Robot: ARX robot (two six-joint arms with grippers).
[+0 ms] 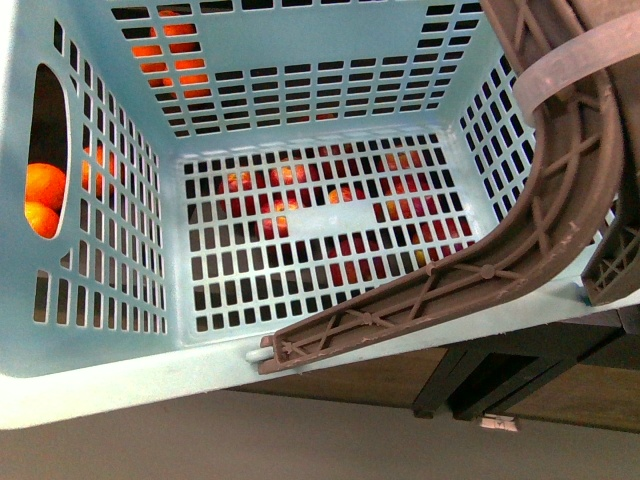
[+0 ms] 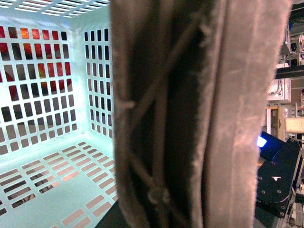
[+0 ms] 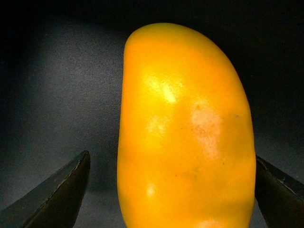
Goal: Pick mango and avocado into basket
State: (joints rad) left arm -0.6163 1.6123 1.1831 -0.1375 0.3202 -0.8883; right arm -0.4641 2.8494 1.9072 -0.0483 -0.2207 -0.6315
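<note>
Mango (image 3: 183, 128): smooth, glossy yellow-orange, oval, on dark matte surface (image 3: 57, 85). Right claw (image 3: 172, 154) spread wide astride it, one finger (image 3: 61, 190) clear of the skin, other at its edge. Left claw not visible. Basket (image 1: 120, 395): teal slotted plastic, ribbed brown handle (image 1: 520, 230), white zip tie (image 1: 570, 62); orange fruit (image 1: 45, 200) shows through its slots from outside

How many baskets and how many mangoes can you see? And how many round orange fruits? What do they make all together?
Basket: 1
Mango: 1
Orange fruit outside the basket: at least 2 show through the side hole; the rest are too hidden behind the slots to count
Total: 4 that can be counted
</note>
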